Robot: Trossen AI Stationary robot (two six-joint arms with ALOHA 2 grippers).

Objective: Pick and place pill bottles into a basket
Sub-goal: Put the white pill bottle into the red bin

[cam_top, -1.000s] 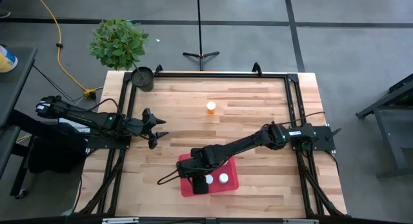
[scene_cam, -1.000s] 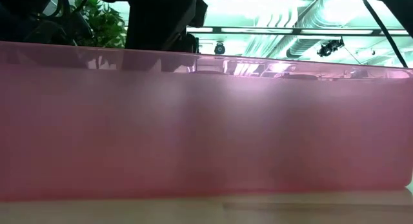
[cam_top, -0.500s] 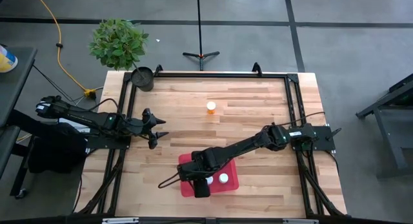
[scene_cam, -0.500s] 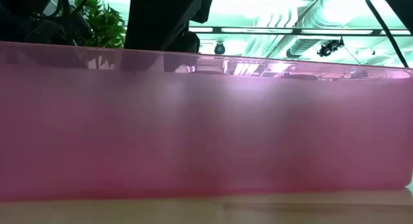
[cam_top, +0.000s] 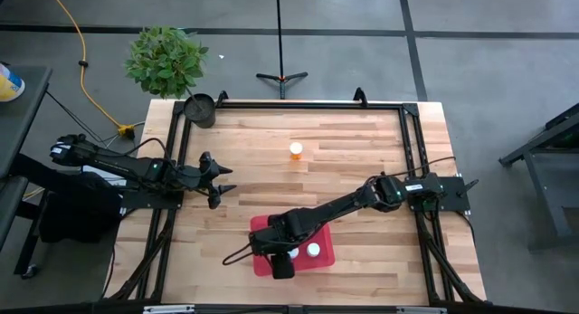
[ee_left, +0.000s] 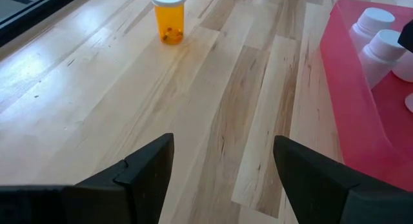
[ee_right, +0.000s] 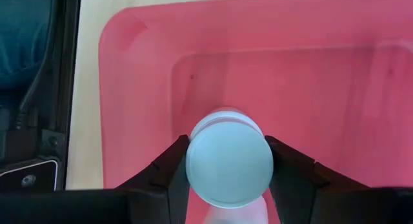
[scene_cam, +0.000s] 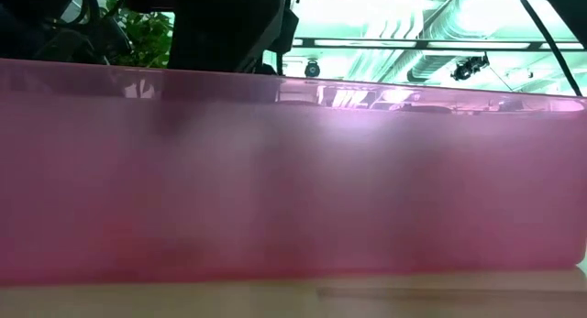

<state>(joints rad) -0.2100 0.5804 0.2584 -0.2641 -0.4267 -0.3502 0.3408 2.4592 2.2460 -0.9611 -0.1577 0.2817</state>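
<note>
— What do the right gripper point(ee_right: 226, 169) fingers have?
— A white-capped pill bottle point(ee_right: 229, 162) clamped between them, over the red basket point(ee_right: 335, 88); only the wrist view shows that grip.
— From above?
— That arm covers it; two caps point(cam_top: 312, 251) show inside the basket, and an orange bottle point(cam_top: 296, 150) stands well apart up the table.
— The left gripper point(ee_left: 222, 166)?
— Spread, empty, at the table's left.
— Labels?
— None readable.

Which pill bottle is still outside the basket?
The amber-orange bottle with the white cap, standing alone on the bare wood toward the table's far side. The other visible bottles are in the red basket, one between the right gripper's fingers.
</note>
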